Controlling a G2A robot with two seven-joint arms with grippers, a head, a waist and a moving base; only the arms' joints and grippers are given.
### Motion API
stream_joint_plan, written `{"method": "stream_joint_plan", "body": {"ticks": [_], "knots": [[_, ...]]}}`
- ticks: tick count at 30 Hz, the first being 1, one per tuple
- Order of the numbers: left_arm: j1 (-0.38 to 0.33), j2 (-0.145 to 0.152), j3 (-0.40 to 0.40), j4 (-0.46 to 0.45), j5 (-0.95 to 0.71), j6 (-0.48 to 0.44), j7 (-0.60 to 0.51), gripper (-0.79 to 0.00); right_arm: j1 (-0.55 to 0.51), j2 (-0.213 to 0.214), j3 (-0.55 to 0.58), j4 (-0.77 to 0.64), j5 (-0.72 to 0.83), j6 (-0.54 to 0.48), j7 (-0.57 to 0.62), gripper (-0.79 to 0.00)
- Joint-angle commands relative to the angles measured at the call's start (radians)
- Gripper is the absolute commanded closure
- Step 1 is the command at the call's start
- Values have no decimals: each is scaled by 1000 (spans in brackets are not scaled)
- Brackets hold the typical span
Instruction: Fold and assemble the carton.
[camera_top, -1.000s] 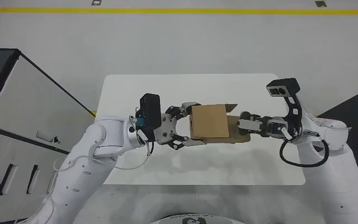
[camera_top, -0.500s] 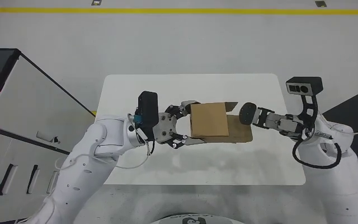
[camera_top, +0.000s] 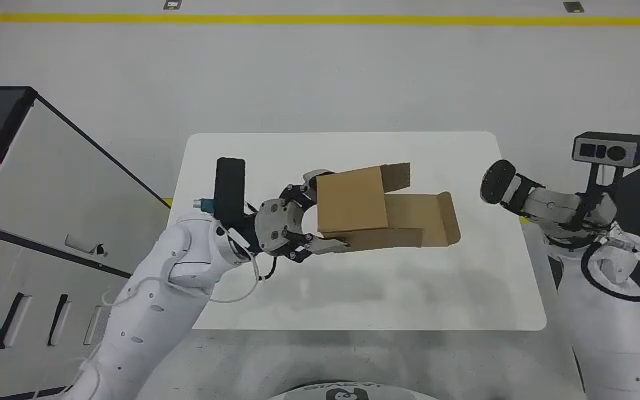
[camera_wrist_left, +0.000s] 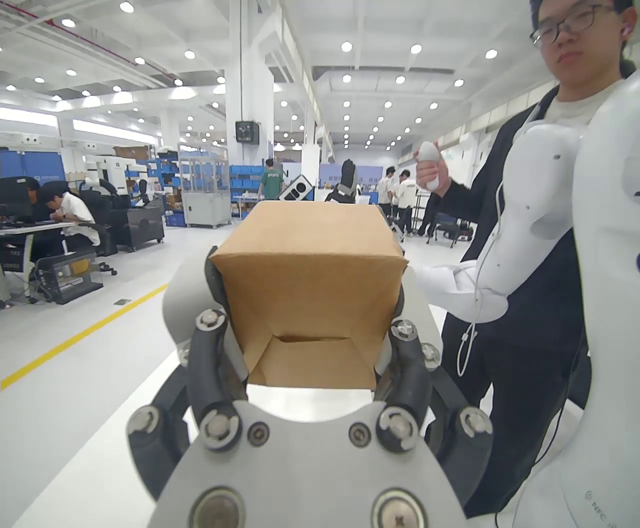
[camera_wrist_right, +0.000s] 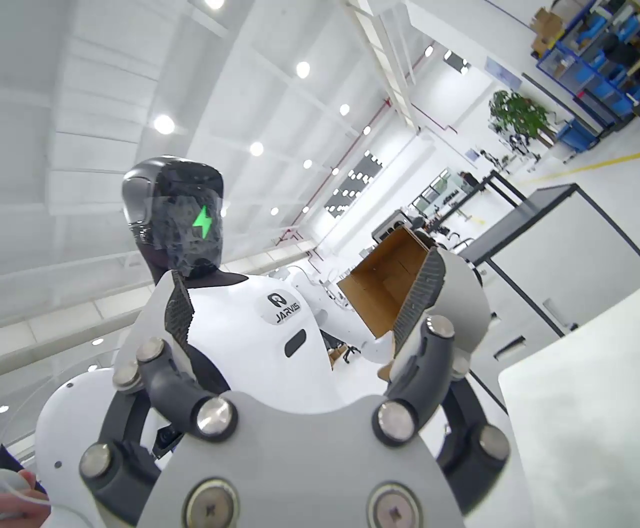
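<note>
Top view: left hand (camera_top: 321, 212) grips tilted carton (camera_top: 352, 200).

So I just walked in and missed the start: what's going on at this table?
The robot is assembling a brown carton. Its left gripper is clamped on one end of the carton, holding it over the white table. The end away from that gripper is unfolded, flaps open. The right gripper is open and empty, off by the table's edge, apart from the carton.
</note>
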Motion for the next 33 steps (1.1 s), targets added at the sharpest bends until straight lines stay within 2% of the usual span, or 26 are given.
{"method": "stream_joint_plan", "body": {"ticks": [1, 9, 12, 14, 19, 22, 29, 33], "knots": [[1, -3, 3, 11, 13, -15, 27, 0, -5, -4, 7, 11, 0, -23, -18, -785], [3, -5, 8, 21, 16, -25, 42, 0, -11, -6, 10, 24, -11, -36, -32, -785], [5, -5, 1, 19, 35, 2, 21, 0, -20, -5, -7, 22, -89, 26, -55, -785], [8, -5, -5, 15, 59, 11, 10, 0, -20, 0, 3, 35, -198, 53, -56, -785], [13, -4, -22, 0, 120, 22, -4, 0, -28, 13, 18, 30, -381, 187, -57, -785], [23, -4, -27, -4, 140, 24, -6, 0, -27, 18, 17, 9, -419, 235, -39, -785], [40, -5, -27, -6, 154, 27, 5, 0, -27, 17, 15, 7, -421, 237, -42, -785], [43, -5, -24, -10, 166, 27, 3, 0, -31, 20, -25, -1, -489, 330, -62, -785]]}}
